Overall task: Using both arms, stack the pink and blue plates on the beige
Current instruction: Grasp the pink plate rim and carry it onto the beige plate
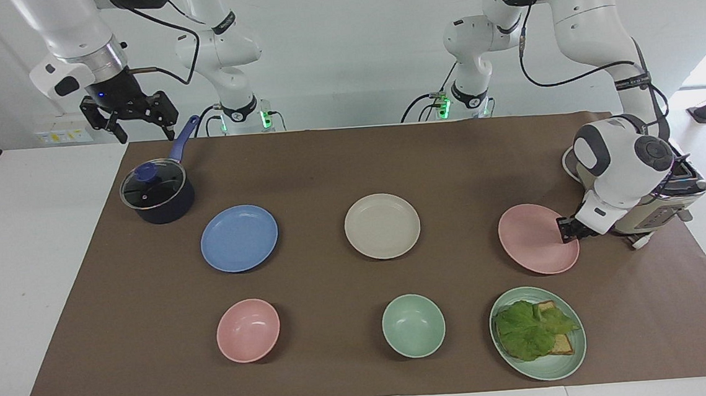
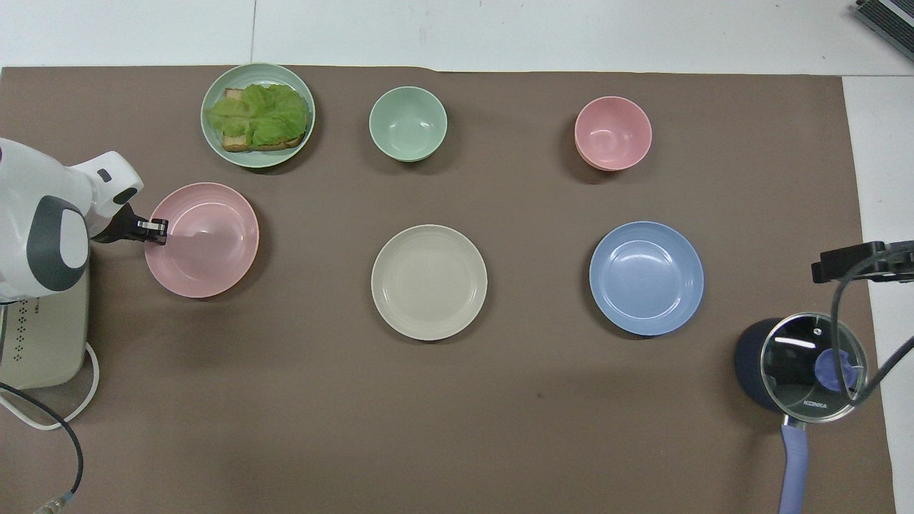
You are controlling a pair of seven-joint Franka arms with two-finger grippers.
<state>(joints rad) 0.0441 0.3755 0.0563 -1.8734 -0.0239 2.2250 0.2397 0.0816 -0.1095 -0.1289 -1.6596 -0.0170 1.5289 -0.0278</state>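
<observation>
Brown paper covers the worktop (image 1: 338, 162), and on it the pink plate (image 1: 533, 238) lies toward the left arm's end, just beside the beige toaster (image 1: 670, 200). The left claw (image 1: 566, 231) is clamped on that plate's rim, at the edge nearest the toaster. The beige plate (image 1: 382, 226) sits mid-worktop with bare paper all round it, well apart from the pink plate on one hand and the blue plate (image 1: 239, 237) on the other. The blue plate lies toward the right arm's end, near a dark saucepan (image 1: 157, 196) with a glass lid that stands nearer to the robots. Farther from the robots runs a second row: a pink bowl (image 1: 248, 329), a green bowl (image 1: 413, 325), and a green plate (image 1: 548, 364) carrying toast and lettuce (image 1: 533, 328), whose rim comes close to the pink plate's edge without touching. The right claw (image 1: 137, 129) hangs in the air, jaws apart, over the worktop's edge close to the saucepan's handle; that arm waits. A wide bare strip of paper lies between the plates and the robots' bases.
</observation>
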